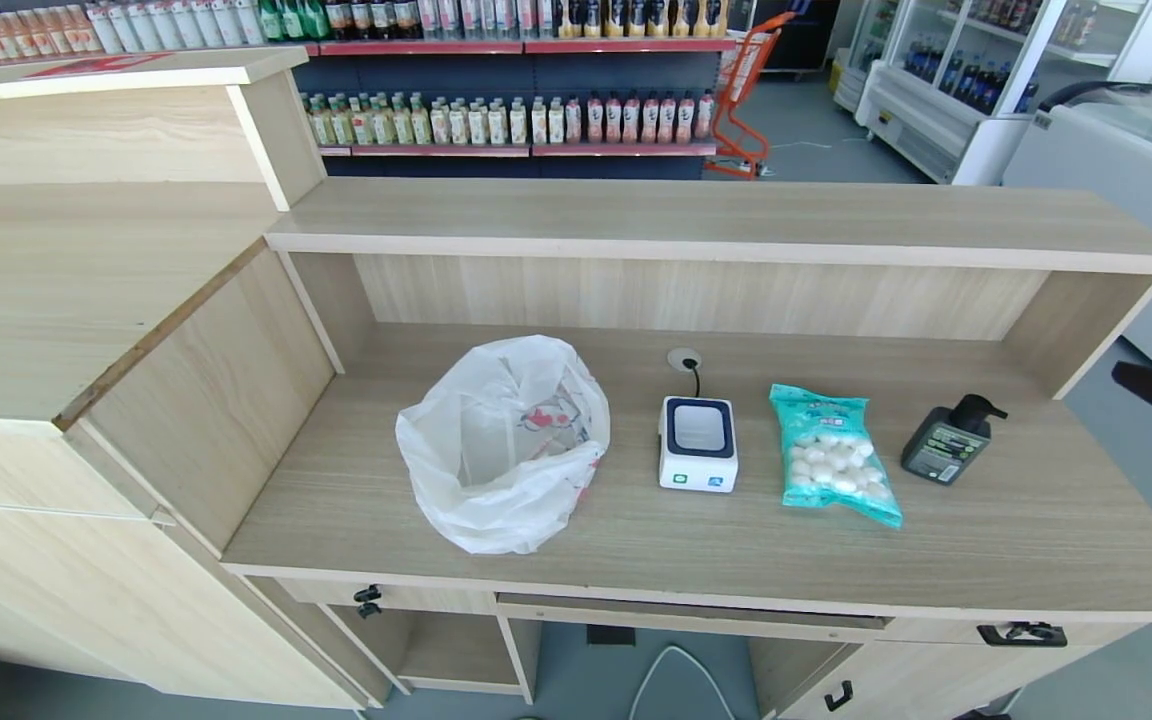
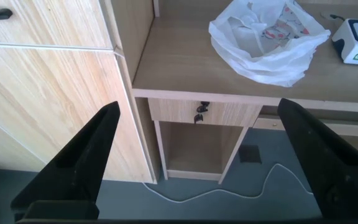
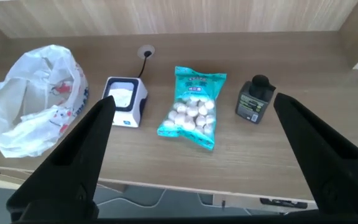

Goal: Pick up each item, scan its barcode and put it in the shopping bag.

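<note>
step: nothing is picked yet. We judge the first grab is next, and the right arm is closest.
items: teal packet (image 1: 833, 455) lies flat on the counter (image 1: 636, 545), just right of the scanner (image 1: 698, 443). The pump bottle (image 1: 951, 440) is further right, apart from the packet.
bag: shopping bag (image 1: 501, 445) sits left of the scanner with its mouth open upward.
right gripper (image 3: 194, 98): jaws spread wide, holding and touching nothing. It hangs off to the right, facing the packet.
left gripper (image 2: 199, 106): jaws spread wide and empty. It sits low off the counter's near-left corner, in front of the cabinet.
how: we'd pinch the packet by one end so the film stays flat, then hold it square over the scanner window.
barcode: we can't read it from here; it is probably on the underside, so we should plan a flip.
risk: the bag is limp, so we'd release low, inside the mouth.
</note>
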